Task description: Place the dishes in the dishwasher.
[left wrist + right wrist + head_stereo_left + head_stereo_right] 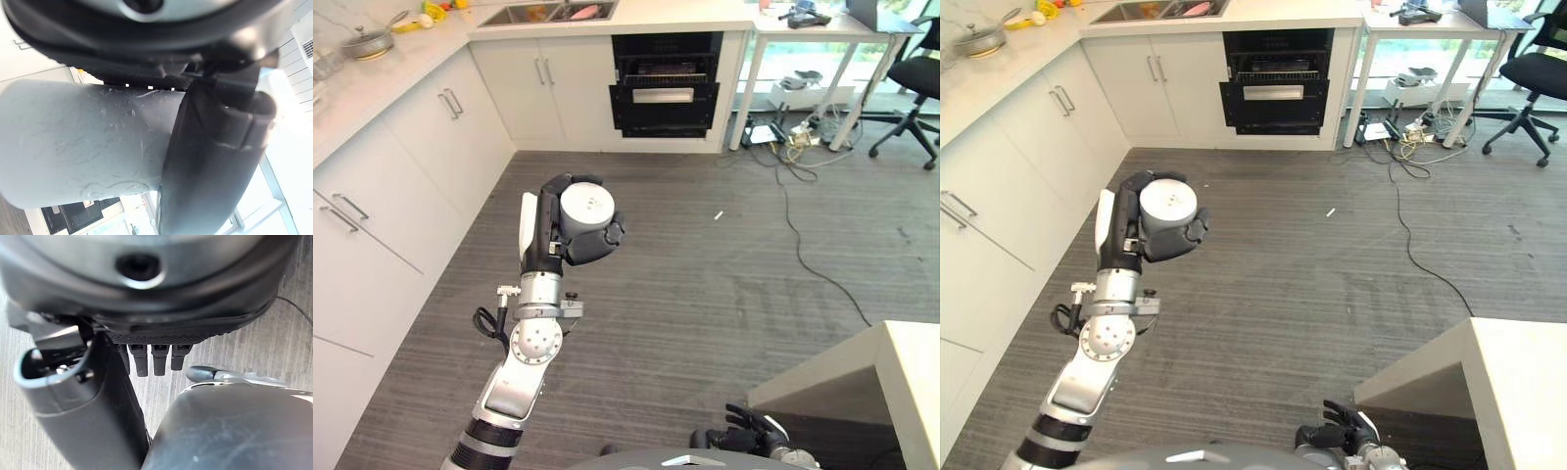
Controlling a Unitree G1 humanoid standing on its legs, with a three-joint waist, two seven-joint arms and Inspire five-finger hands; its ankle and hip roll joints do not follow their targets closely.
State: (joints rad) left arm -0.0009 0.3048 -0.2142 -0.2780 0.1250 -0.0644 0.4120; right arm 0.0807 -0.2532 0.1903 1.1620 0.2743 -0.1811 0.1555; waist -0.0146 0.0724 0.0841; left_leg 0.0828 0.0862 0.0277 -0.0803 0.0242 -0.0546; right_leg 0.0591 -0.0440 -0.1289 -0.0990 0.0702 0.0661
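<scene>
A grey, ribbed floor [705, 294] is seen across the room. White cabinets [401, 186] with bar handles are set along the left wall and round the far corner, topped by a pale worktop [372, 73] in which a sink [548, 13] is sunk. A white table [832, 29] stands at the far right, with cables [793, 137] tangled beneath it and a black office chair [915, 78] beside it. Daylight appears to come through glazing behind the table. A pale block [871, 382], perhaps another table, is seen near right.
</scene>
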